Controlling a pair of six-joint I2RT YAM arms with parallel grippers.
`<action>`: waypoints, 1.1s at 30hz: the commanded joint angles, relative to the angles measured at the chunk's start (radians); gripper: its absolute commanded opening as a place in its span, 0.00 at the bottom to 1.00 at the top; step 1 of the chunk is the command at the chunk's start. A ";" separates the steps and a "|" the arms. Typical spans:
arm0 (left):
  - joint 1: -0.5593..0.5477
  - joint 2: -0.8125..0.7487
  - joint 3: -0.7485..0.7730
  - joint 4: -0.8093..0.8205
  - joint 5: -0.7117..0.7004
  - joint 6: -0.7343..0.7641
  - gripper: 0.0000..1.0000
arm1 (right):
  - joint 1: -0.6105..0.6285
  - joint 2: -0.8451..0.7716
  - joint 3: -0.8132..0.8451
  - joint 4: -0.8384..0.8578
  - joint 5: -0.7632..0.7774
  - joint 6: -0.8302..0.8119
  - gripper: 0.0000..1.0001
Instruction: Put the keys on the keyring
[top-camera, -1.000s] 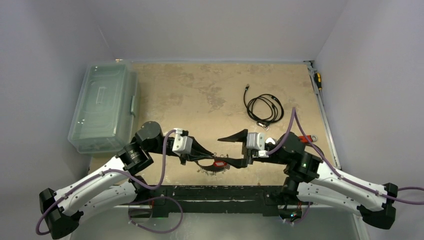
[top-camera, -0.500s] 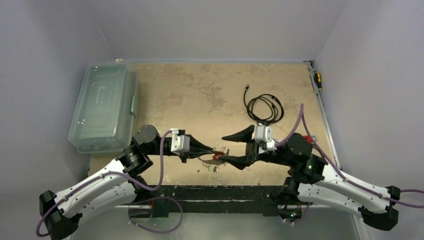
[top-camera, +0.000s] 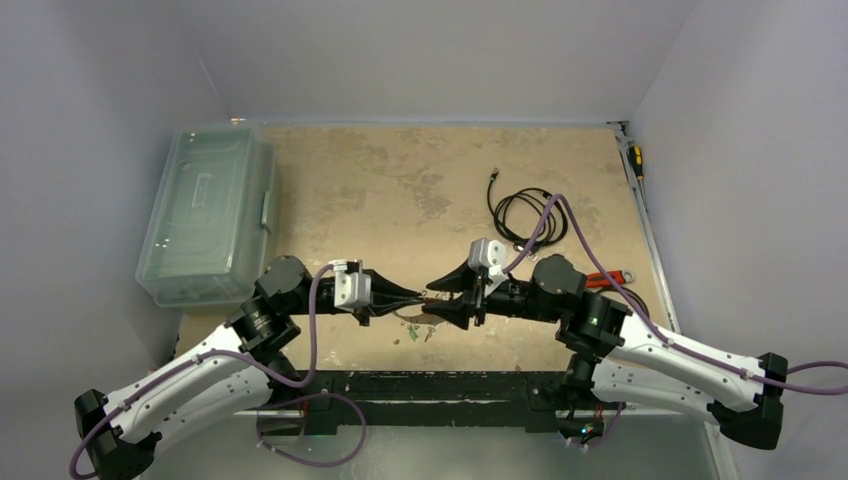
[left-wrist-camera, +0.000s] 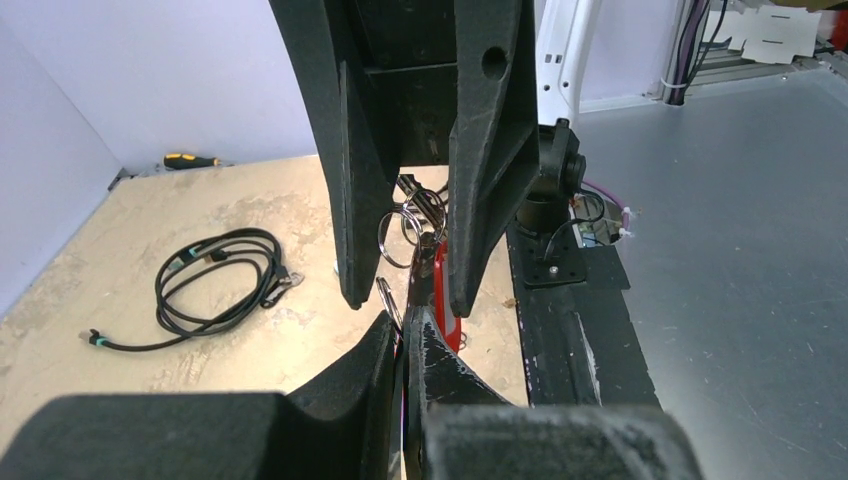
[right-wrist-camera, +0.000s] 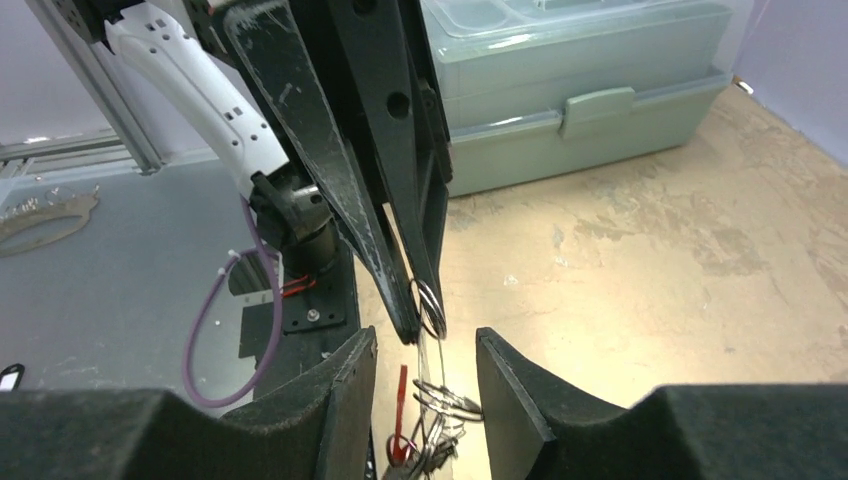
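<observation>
My left gripper (top-camera: 418, 298) is shut on the keyring, a thin silver loop (right-wrist-camera: 431, 308) pinched at its fingertips, as the left wrist view (left-wrist-camera: 408, 322) also shows. A bunch of keys on small rings (right-wrist-camera: 452, 404) hangs below it, with a red key head (left-wrist-camera: 446, 300) (right-wrist-camera: 401, 400) among them. My right gripper (top-camera: 434, 298) is open. Its fingers (left-wrist-camera: 352, 250) stand on either side of the hanging loop and keys without touching them, in the right wrist view (right-wrist-camera: 425, 342) too. The bunch hangs well above the table at the near middle.
A black coiled cable (top-camera: 528, 215) lies at the back right. A clear plastic box (top-camera: 205, 215) stands at the left edge. A yellow-handled screwdriver (top-camera: 636, 160) and a red-handled tool (top-camera: 612, 276) lie along the right edge. Small loose bits (top-camera: 412, 334) lie under the grippers.
My right gripper has barely moved, and its open jaws now straddle the hanging keys. The left gripper has barely moved, and the bunch is still up off the table.
</observation>
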 joint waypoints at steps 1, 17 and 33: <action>0.001 -0.027 -0.006 0.076 -0.018 0.005 0.00 | 0.003 -0.015 0.033 -0.023 0.051 0.009 0.44; 0.001 -0.027 -0.015 0.089 -0.010 -0.006 0.00 | 0.003 0.050 0.030 0.055 -0.020 0.008 0.14; 0.002 -0.029 -0.014 0.067 -0.058 0.018 0.00 | 0.003 0.038 0.038 0.072 -0.040 0.012 0.54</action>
